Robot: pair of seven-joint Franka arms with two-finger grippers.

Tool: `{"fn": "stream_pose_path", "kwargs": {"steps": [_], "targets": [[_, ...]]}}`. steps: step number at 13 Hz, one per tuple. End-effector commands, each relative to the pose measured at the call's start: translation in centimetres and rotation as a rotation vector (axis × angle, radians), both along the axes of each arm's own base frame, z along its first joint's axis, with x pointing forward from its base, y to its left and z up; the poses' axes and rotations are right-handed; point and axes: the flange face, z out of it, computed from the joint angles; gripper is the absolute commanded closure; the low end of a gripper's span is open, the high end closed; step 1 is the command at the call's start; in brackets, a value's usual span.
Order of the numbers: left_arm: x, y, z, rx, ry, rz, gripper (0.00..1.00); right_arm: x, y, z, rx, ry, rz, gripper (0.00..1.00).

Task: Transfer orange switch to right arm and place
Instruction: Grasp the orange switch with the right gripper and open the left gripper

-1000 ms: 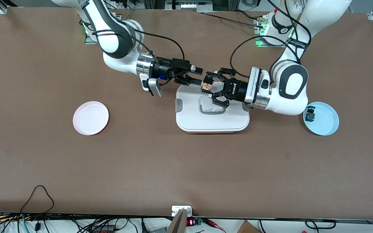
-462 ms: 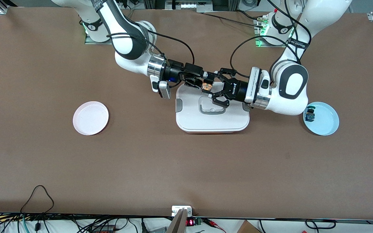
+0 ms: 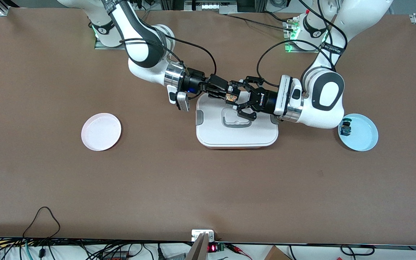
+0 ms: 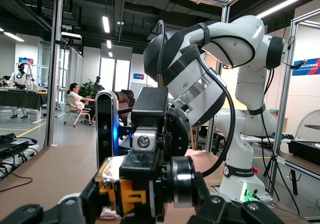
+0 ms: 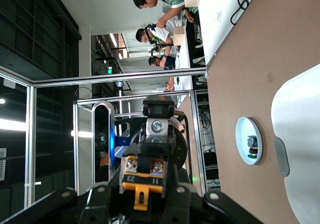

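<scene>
The brown table carries everything, and the white lidded box at its middle serves as the landmark. Both arms meet just above the edge of that box lying farther from the front camera. The right arm has moved in slightly since a second ago; its wrist now sits a little closer to the box than it did, and its slim black gripper has reached the part held out by the other arm.

Toward the right arm's end of the table from the box lies the pink plate, bare. Toward the left arm's end lies the blue plate, holding the blue-and-black component.

The left gripper is clenched on the orange switch, which hangs in the air over the box's lid. The right gripper stood wide apart a second ago — now its fingers are closing on the same switch from the opposite end. In the right wrist view the switch sits squarely between the 2 sets of fingers, orange tab showing.

So the handover is at its midpoint: the left gripper grasps the part while the right closes on it. By my reading, the left gripper must let go next, and only then can the right arm carry the switch off — probably to the pink plate. If the left releases before the right's hold is firm, the switch could drop onto the lid.
</scene>
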Motion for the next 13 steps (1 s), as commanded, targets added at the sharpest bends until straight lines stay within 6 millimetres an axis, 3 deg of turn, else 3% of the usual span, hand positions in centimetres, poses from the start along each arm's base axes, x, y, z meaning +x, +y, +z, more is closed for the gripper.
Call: {"fn": "stream_pose_path", "kwargs": {"steps": [1, 3, 4, 5, 10, 13], "targets": [[-0.4, -0.3, -0.2, -0.021, -0.022, 0.010, 1.00, 0.7, -0.2, 0.9, 0.012, -0.024, -0.018, 0.79], [-0.5, -0.3, -0.3, -0.020, -0.024, 0.009, 0.97, 0.7, -0.2, 0.9, 0.010, -0.027, -0.016, 0.99], [-0.5, -0.2, -0.1, -0.020, -0.021, 0.010, 0.62, 0.8, -0.2, 0.9, 0.008, -0.030, -0.017, 1.00], [-0.4, -0.1, -0.1, -0.020, -0.021, 0.012, 0.01, 0.9, -0.4, 0.9, 0.007, -0.029, -0.019, 1.00], [-0.3, 0.2, 0.1, -0.020, -0.022, 0.018, 0.00, 4.0, -3.9, 1.3, -0.002, -0.065, -0.010, 1.00], [0.5, 2.1, 0.5, -0.020, -0.029, 0.043, 0.00, 6.9, -8.4, 1.4, -0.030, -0.117, 0.084, 1.00]]}}
